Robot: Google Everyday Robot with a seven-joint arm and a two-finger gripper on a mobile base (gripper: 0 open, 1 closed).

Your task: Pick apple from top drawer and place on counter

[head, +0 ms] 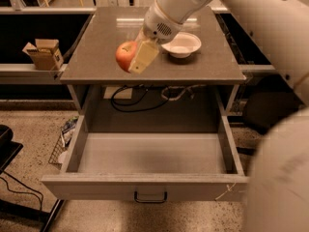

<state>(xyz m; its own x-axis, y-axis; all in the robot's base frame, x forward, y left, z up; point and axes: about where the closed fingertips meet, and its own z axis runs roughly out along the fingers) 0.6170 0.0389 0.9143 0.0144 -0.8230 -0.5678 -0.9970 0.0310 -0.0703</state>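
apple: the apple (124,55) is out of the drawer, held over the front-left part of the counter (94,61); it doesn't touch the surface.
gripper: the gripper (133,60) is closed on the apple, with one pale finger (144,57) flat against its right side (the other is hidden behind the fruit).
step: I judge this to be the placing leg; the pick looks done and the release is not yet made.
how I do it: I lower straight down until the apple bears on the stone and open only then. It's round and the top is glossy, so a drop from height would likely make it roll.
release: I open slowly and pull the fingers up, not sideways, so the pale finger doesn't nudge it.
counter edges: the front edge is near the apple and the left edge a bit farther. I'd shift slightly inward before setting down, since a roll forward goes over the lip.
bowl: the white bowl (182,45) is just beside the gripper on the right, apart from the apple. I keep the arm (179,5) from sweeping it.
open room: bare counter lies left of and behind the apple, which is my best landing zone.
top drawer: the top drawer (145,185) stands pulled out below with its floor bare, right under the front edge.
side shelf: the cardboard box (44,53) is well apart at left, not a worry.
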